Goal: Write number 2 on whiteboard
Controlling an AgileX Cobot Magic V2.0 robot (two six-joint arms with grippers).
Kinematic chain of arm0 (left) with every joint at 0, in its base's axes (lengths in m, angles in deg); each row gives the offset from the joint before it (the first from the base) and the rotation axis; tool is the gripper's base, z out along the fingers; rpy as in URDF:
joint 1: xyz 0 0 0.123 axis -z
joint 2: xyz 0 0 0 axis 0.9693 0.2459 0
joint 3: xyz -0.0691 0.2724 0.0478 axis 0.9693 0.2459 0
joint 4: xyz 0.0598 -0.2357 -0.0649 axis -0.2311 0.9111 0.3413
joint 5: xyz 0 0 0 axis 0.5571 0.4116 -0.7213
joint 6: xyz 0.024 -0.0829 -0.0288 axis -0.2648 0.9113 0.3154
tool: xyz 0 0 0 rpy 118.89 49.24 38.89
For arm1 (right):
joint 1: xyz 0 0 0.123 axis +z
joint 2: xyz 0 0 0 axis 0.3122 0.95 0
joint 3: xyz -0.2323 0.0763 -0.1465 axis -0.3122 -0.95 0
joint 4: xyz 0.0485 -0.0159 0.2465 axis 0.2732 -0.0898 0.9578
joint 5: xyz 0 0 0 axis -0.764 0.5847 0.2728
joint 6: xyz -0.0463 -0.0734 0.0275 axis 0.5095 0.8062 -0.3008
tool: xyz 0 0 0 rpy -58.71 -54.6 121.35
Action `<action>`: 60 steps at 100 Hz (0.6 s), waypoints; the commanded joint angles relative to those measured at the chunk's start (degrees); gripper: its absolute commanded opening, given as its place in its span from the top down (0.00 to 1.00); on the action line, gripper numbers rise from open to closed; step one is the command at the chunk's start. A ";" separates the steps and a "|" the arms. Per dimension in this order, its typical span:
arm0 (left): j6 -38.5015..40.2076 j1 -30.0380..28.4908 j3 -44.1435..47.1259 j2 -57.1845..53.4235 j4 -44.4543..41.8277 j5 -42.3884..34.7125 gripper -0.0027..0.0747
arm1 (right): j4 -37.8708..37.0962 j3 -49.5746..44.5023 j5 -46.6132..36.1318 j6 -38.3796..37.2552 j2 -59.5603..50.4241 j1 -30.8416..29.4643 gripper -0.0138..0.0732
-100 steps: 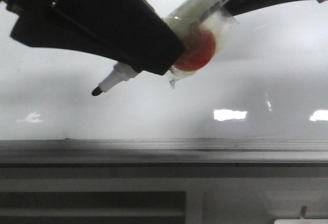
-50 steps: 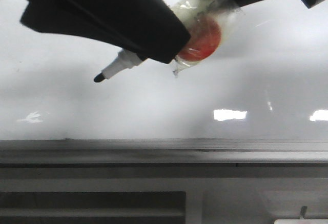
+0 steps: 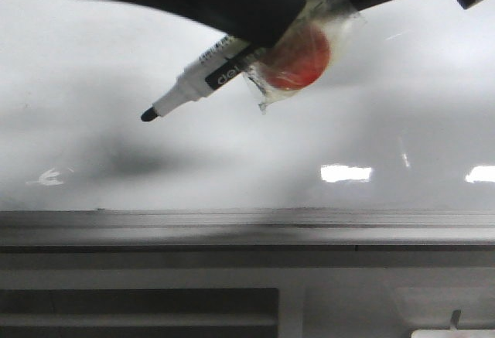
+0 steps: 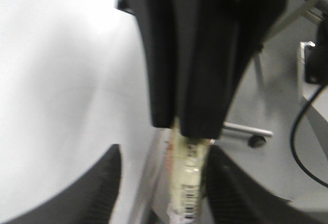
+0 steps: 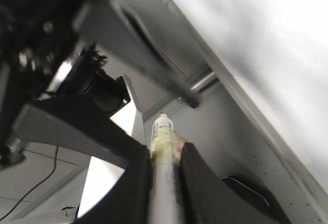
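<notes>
A white marker pen (image 3: 203,83) with a black tip pointed down and to the left, black lettering on its barrel. Some crinkly clear tape (image 3: 267,98) and a round red blob (image 3: 298,61) sat on it. Black cable (image 4: 302,142) ran across the grey floor (image 4: 277,106).

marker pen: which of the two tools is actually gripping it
The right tool: its fingers close tight on the marker pen's barrel. The left tool's fingers stand wide apart around it, apparently open.
</notes>
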 commanded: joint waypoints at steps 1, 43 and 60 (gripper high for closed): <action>0.25 -1.74 -2.85 -2.94 1.30 -3.47 0.34 | 3.10 0.61 -1.96 0.87 -2.62 0.17 0.89; 8.03 -10.31 3.75 -16.93 6.44 -9.82 0.99 | 5.13 -12.36 -28.99 1.79 -25.85 0.17 0.89; 8.13 -10.31 11.66 -22.64 13.21 -21.63 0.99 | 5.56 -12.36 -34.00 1.79 -27.56 0.17 0.89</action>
